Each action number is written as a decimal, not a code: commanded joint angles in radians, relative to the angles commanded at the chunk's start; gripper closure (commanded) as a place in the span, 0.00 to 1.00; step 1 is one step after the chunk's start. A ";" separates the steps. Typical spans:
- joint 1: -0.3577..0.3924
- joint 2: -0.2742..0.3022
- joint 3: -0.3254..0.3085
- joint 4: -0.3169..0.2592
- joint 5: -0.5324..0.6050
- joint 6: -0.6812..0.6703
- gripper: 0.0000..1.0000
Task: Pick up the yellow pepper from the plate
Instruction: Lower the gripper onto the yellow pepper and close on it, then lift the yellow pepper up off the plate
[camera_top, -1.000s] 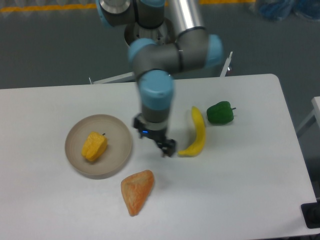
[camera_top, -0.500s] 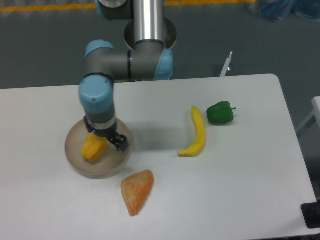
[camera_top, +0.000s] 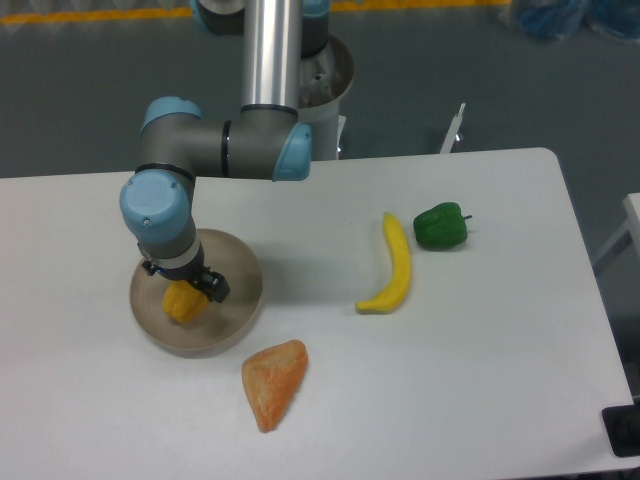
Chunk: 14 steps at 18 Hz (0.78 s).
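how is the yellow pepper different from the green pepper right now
The yellow pepper is yellow-orange; the green pepper is dark green. The yellow one sits in the plate, the green one on the bare table right of the banana. The pincer is right over the yellow one, partly hiding it; the green one is in full view, far from the arm. Both are small and chunky.

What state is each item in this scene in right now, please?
yellow pepper: on the plate, partly hidden by the gripper.
plate: flat on the table, holding the pepper.
gripper: down over the pepper; grip not visible.
banana: lying on the table.
green pepper: on the table, untouched.
orange wedge: lying beside the plate.
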 joint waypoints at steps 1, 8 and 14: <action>0.002 -0.002 0.002 0.002 0.002 0.003 0.00; 0.008 0.006 0.021 0.000 0.000 0.006 1.00; 0.125 0.074 0.098 -0.011 0.005 0.061 1.00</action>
